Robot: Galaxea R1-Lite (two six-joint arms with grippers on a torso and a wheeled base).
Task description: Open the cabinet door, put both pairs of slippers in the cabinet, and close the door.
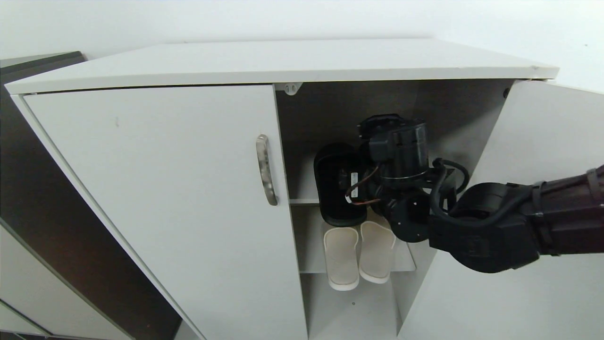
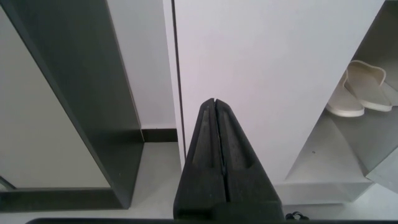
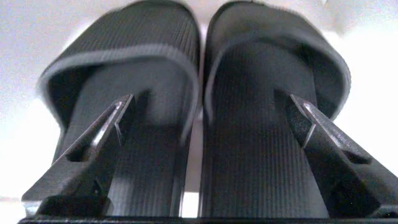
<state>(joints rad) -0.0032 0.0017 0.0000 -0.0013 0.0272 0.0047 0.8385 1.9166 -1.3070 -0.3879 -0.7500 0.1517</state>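
The white cabinet [image 1: 283, 61] has its right door [image 1: 542, 156] swung open and its left door [image 1: 155, 189] closed. A pair of white slippers [image 1: 358, 252] [image 2: 360, 87] lies on the lower shelf. The black slippers [image 1: 337, 184] [image 3: 267, 74] sit side by side at the front edge of the upper shelf [image 1: 304, 201], heels overhanging. My right gripper [image 1: 363, 189] [image 3: 214, 121] reaches into the cabinet and is open, one finger over each black slipper's footbed. My left gripper [image 2: 216, 106] is shut and empty, low in front of the closed left door.
A metal handle [image 1: 266, 170] is on the closed left door. A dark panel [image 1: 47, 189] [image 2: 81, 93] stands just left of the cabinet. The bottom compartment [image 1: 354, 307] under the white slippers holds nothing. The open door hems my right arm in on its right.
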